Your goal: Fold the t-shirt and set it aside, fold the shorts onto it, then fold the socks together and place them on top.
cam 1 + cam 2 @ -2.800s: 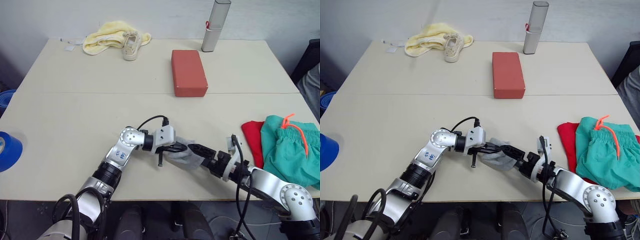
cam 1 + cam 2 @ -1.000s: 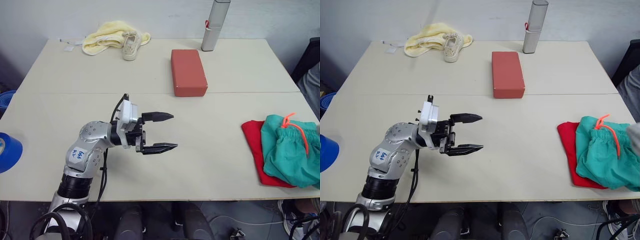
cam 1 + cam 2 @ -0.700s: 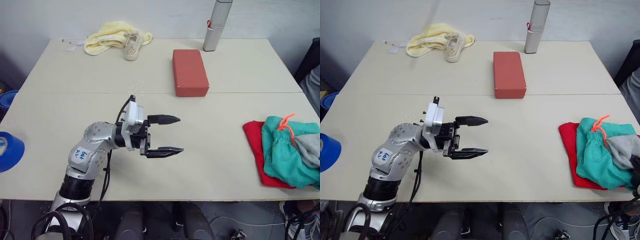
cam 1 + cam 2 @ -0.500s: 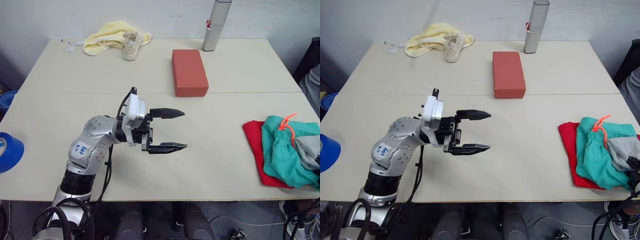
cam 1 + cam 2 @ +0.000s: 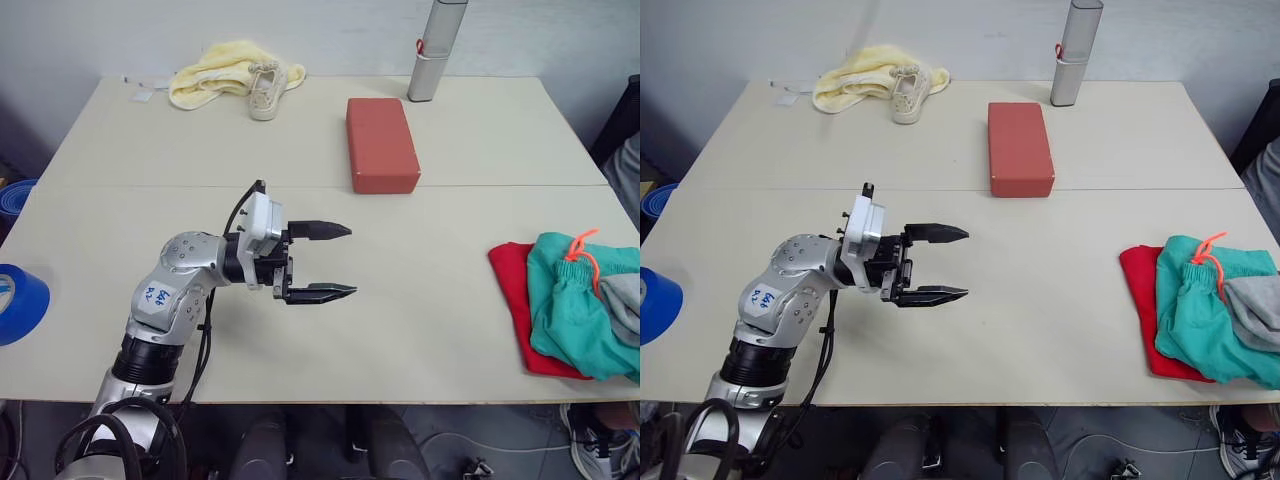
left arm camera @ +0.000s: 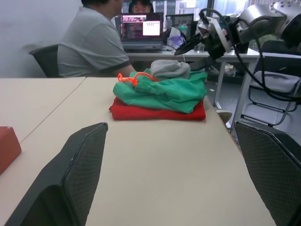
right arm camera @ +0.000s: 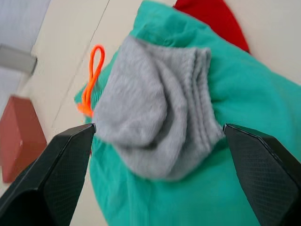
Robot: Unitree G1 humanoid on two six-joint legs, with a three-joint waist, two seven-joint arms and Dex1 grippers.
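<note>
Socks point(image 7: 160, 136) atop shorts point(image 5: 1205, 320), right end effector point(image 7: 157, 155) just above — spread wide, empty, left end effector point(image 5: 335, 262) well apart, also agape

office | person point(image 6: 91, 40) seated at desk | laptop point(image 6: 141, 30) | office chairs point(image 6: 277, 92)

Illumination is even, diffuse and bright from overhead. The table point(image 5: 420, 330) shows no glare, and shadows beneath the left gripper point(image 5: 338, 261) are soft and faint. Head views are sharp with mild darkening at the corners. The right wrist view is blurred, with the socks point(image 7: 155, 113) soft-edged.
</note>
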